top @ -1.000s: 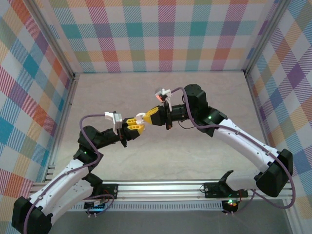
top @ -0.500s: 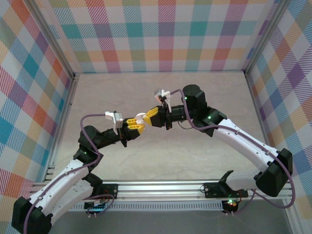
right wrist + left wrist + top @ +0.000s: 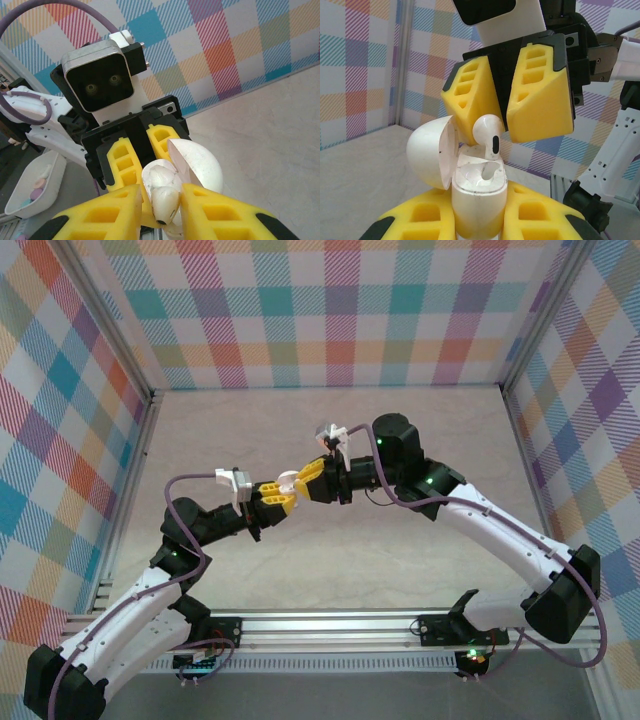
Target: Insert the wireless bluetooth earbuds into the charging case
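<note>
Above the table (image 3: 250, 430), the left fingers (image 3: 442, 215) clamp the case (image 3: 477, 210), its lid open. The right fingers (image 3: 535, 100) stand narrowly either side of a white earbud (image 3: 487, 131), stem at the case's slot (gripping or merely flanking, I cannot tell). It looks light, hard and slippery, so pinch the bulb gently.

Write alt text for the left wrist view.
A white earbud sits partly inserted in the open white charging case, which the left tool grips upright at the bottom. Yellow fingers of the right tool hang close above it; plaid walls behind.
</note>
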Tool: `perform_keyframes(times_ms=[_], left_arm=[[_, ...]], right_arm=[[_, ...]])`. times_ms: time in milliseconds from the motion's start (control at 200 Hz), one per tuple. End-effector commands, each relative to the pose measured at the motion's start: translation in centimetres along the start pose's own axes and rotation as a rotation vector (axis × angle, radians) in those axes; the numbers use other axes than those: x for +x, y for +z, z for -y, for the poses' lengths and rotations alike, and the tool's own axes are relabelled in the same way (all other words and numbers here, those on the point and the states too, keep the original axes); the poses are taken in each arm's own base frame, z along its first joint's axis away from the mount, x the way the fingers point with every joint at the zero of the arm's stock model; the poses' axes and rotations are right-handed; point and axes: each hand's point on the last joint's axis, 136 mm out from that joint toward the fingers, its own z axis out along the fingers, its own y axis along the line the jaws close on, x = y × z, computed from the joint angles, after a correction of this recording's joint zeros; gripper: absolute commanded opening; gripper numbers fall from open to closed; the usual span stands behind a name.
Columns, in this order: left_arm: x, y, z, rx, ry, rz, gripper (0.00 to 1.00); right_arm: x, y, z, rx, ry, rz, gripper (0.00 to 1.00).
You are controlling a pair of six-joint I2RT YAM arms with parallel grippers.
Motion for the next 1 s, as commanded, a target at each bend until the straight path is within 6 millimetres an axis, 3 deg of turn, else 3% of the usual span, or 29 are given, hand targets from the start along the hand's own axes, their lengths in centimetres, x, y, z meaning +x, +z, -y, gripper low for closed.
perform_keyframes(times_ms=[0, 235, 415, 575, 855, 995], left_arm=[[-4.4, -0.3, 1.8, 0.047, 0.092, 0.121, 0.00], [-3.7, -0.6, 1.4, 0.017, 0.097, 0.104, 0.00], [-2.8, -0.7, 0.7, -0.025, 0.095, 0.072, 0.00], [-1.9, -1.2, -0.3, -0.092, 0.102, 0.044, 0.00], [1.0, -4.0, -2.0, -0.272, 0.124, -0.055, 0.00], [2.2, -5.5, -2.1, -0.322, 0.117, -0.088, 0.00]], right_arm=[[0.9, 0.5, 1.2, 0.046, 0.070, -0.053, 0.29], [-0.7, -0.3, 0.3, 0.055, 0.071, -0.015, 0.42], [-1.8, -1.5, -0.2, 0.097, 0.088, 0.015, 0.44], [-1.4, -2.1, 0.5, 0.160, 0.119, 0.010, 0.43], [2.0, -3.4, 8.9, 0.560, 0.356, -0.040, 0.43], [4.8, -1.0, 12.4, 0.607, 0.382, -0.194, 0.43]])
